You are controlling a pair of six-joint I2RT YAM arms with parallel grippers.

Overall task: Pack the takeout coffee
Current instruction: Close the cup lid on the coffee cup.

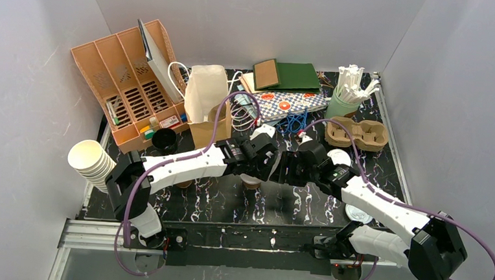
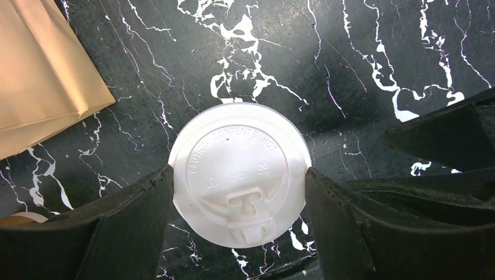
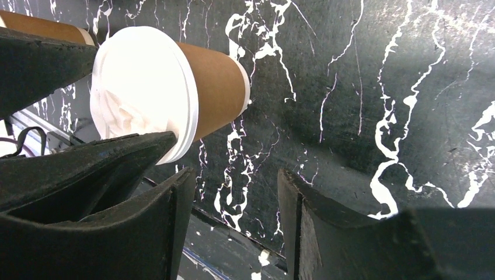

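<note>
A takeout coffee cup (image 3: 213,87), tan-brown with a white lid (image 2: 239,157), stands on the black marble table (image 2: 350,70) at its middle. My left gripper (image 2: 238,170) is shut on it, one finger touching the lid's rim on each side. In the top view the gripper (image 1: 270,166) hides part of that cup. Just to its right, my right gripper (image 3: 236,175) hangs open over bare table with nothing between its fingers; it is also in the top view (image 1: 288,170). A second tan cup (image 1: 250,181) stands close by, to its left.
A cardboard cup carrier (image 1: 355,133) sits at the back right. Two loose white lids (image 1: 339,157) (image 1: 359,214) lie on the right side. A brown paper bag (image 1: 205,132), a black cup (image 1: 164,139), a stack of cream cups (image 1: 91,161) and an orange organizer (image 1: 128,81) stand on the left.
</note>
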